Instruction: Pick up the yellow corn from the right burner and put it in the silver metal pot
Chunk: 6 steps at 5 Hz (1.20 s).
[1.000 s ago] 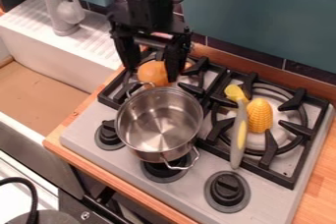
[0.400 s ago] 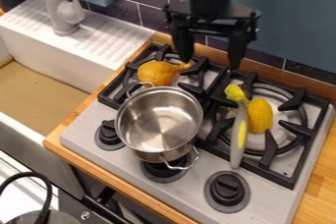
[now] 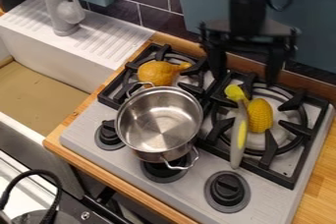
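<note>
Camera view, claw (image 3: 246, 78) open above stove (image 3: 187, 193), pot (image 3: 159, 125) beside orange drumstick (image 3: 157, 73).

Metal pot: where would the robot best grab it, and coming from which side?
Probably by the thin rim, on the side facing the corn, from straight above, fingers astride it: the pot stands upright and open, with a gap beside it there.
</note>
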Tool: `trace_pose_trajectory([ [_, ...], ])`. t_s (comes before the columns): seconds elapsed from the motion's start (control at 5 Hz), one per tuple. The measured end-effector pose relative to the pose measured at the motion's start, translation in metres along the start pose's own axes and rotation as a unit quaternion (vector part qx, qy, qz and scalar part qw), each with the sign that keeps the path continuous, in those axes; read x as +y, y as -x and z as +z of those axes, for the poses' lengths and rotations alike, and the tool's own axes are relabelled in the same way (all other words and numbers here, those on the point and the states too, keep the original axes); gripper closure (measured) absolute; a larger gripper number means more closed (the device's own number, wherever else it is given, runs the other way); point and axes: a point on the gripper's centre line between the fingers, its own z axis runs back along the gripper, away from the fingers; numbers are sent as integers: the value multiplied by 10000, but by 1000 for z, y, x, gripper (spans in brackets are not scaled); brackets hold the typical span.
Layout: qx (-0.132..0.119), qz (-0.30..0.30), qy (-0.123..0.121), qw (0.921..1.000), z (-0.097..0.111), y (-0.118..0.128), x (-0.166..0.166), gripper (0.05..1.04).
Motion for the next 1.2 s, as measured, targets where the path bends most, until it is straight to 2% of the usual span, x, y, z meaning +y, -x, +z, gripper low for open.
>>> trace_pose_trajectory([
  [0.4,-7,129,-8,9999,-11,7,-19,85],
  [0.6,-98,142,-34,9998,-16,11,-25,85],
  [1.0,-236,619,-187,9976,-28,10,-31,85],
  [1.2,-160,708,-209,9971,-33,11,-32,85],
])
